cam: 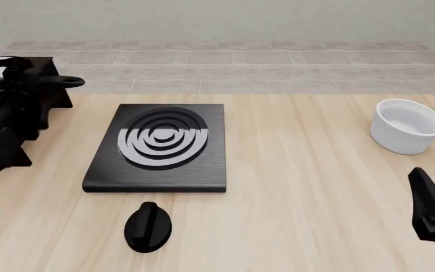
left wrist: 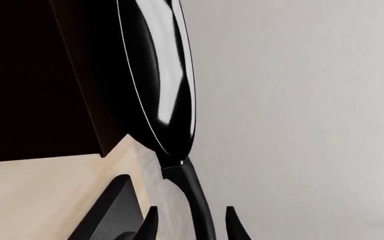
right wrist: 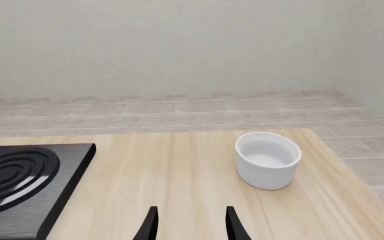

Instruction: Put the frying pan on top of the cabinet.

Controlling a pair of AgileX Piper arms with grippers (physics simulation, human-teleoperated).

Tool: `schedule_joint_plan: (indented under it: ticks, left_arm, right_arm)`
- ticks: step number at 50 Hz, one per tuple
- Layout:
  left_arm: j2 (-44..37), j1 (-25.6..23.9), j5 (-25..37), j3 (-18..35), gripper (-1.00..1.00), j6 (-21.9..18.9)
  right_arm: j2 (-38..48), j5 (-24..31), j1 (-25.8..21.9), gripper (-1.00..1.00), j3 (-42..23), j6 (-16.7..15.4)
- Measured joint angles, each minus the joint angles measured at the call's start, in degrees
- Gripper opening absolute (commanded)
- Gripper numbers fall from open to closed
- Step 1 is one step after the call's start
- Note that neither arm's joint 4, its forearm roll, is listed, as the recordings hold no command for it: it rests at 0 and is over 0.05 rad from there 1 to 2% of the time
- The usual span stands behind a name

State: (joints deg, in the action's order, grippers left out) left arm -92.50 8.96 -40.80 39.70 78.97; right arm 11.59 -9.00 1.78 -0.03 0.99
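Your L gripper (left wrist: pixel 190 224) open, has let go of frying pan (left wrist: pixel 162 75) handle, pan resting on top of cabinet (left wrist: pixel 38 80), R gripper (right wrist: pixel 190 222) parted, idle, bowl (right wrist: pixel 267 159) nr table's far R edge.

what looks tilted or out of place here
The glossy black round frying pan lies flat, not tipped, its thin handle loose between the open fingers of the left pincer, on top of the dark brown boxy cabinet. Nothing is spilled; the white bowl stands upright.
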Motion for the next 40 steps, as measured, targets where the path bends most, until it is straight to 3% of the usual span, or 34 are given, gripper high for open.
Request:
schedule_joint_plan:
  ticks: [20,31,40]
  left_arm:
    - [8.3,0.7,-0.8,-9.6,1.0,-1.4]
    - [20.9,-0.3,3.1,-17.0,1.0,-2.5]
    - [34.2,-2.2,10.4,-22.2,1.0,-4.1]
  right_arm:
    - [-1.4,1.2,-0.1,1.0,0.0,-0.1]
    - [-4.2,3.4,-0.1,1.0,0.0,0.2]
    - [-7.6,6.1,-0.2,1.0,0.0,0.5]
